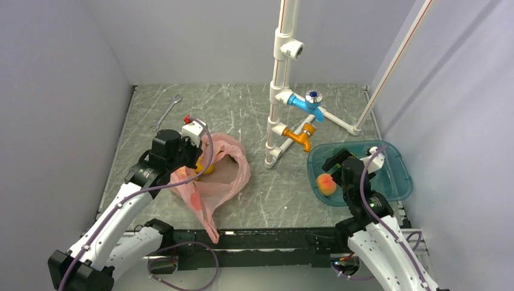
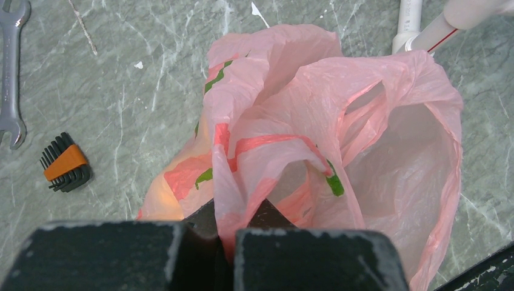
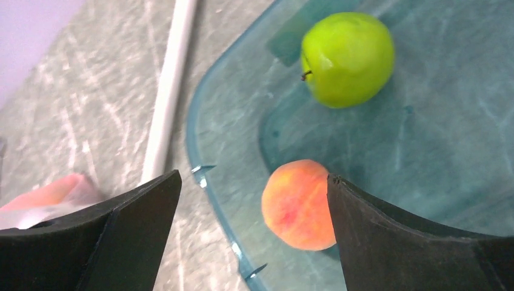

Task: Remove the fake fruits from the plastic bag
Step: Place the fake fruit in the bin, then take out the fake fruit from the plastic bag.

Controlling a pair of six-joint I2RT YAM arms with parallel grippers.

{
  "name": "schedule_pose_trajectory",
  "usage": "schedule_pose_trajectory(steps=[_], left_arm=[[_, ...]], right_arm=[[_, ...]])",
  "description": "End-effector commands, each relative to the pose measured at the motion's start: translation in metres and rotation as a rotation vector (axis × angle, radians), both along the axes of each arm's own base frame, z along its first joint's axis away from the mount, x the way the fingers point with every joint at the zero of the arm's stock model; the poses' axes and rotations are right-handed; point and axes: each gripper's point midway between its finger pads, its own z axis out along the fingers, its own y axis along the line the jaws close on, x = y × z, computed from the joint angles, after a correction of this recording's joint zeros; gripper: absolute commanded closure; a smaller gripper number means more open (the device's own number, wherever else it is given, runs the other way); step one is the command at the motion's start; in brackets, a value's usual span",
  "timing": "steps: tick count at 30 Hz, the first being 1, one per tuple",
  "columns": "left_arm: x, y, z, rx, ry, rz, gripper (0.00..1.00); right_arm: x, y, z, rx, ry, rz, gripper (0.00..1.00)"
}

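Note:
The pink plastic bag (image 1: 218, 179) lies left of centre on the table, its mouth gaping. My left gripper (image 2: 225, 233) is shut on a fold of the bag (image 2: 339, 121) at its rim and holds it up. A yellow fruit (image 1: 204, 168) shows inside the bag, just under that gripper (image 1: 193, 140). My right gripper (image 3: 253, 179) hangs open over the near left part of the teal tub (image 3: 200, 121). The pink-orange peach (image 3: 297, 206) rests in the tub beside the right finger, with nothing gripping it. A green apple (image 3: 347, 59) lies farther back in the tub. From above, the peach (image 1: 326, 183) sits at the tub's (image 1: 394, 182) left side.
A white pipe frame (image 1: 276, 121) with a blue and an orange tap stands mid-table between bag and tub; one leg (image 3: 170, 91) runs past the tub. A wrench (image 2: 11, 73) and a black-and-orange hex key set (image 2: 65, 163) lie left of the bag. Walls close three sides.

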Motion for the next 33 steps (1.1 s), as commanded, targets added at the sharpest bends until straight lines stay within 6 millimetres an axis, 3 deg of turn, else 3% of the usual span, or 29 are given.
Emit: schedule_pose_trajectory(steps=[1,6,10,14,18,23,26,29,31,33], left_arm=[[0.001,-0.004,0.020,-0.022,-0.039,-0.018,1.00],[0.001,-0.005,0.021,-0.026,-0.042,-0.024,1.00],[0.000,-0.009,0.022,-0.035,-0.038,-0.042,1.00],[-0.001,-0.010,0.023,-0.042,-0.044,-0.047,1.00],[0.000,-0.008,0.022,-0.036,-0.043,-0.038,1.00],[0.001,-0.008,0.021,-0.032,-0.043,-0.033,1.00],[0.001,-0.007,0.020,-0.029,-0.040,-0.029,1.00],[0.002,-0.007,0.020,-0.028,-0.041,-0.028,1.00],[0.002,-0.006,0.018,-0.021,-0.036,-0.022,1.00],[0.003,-0.004,0.017,-0.015,-0.036,-0.015,1.00]], right_arm=[[-0.015,0.029,0.017,0.105,-0.013,0.164,0.12],[-0.035,0.052,0.014,0.202,0.014,0.288,0.22],[-0.047,0.064,0.019,0.219,-0.003,0.388,0.23],[-0.051,0.094,0.032,0.271,-0.101,0.580,0.25],[-0.057,0.116,0.022,0.311,-0.087,0.713,0.24],[-0.077,0.159,0.019,0.396,-0.110,1.004,0.20],[-0.095,0.186,0.029,0.370,-0.235,1.221,0.15],[-0.108,0.214,0.018,0.312,-0.257,1.336,0.14],[-0.112,0.232,0.008,0.233,-0.233,1.338,0.14],[-0.104,0.249,0.011,0.137,-0.261,1.283,0.14]])
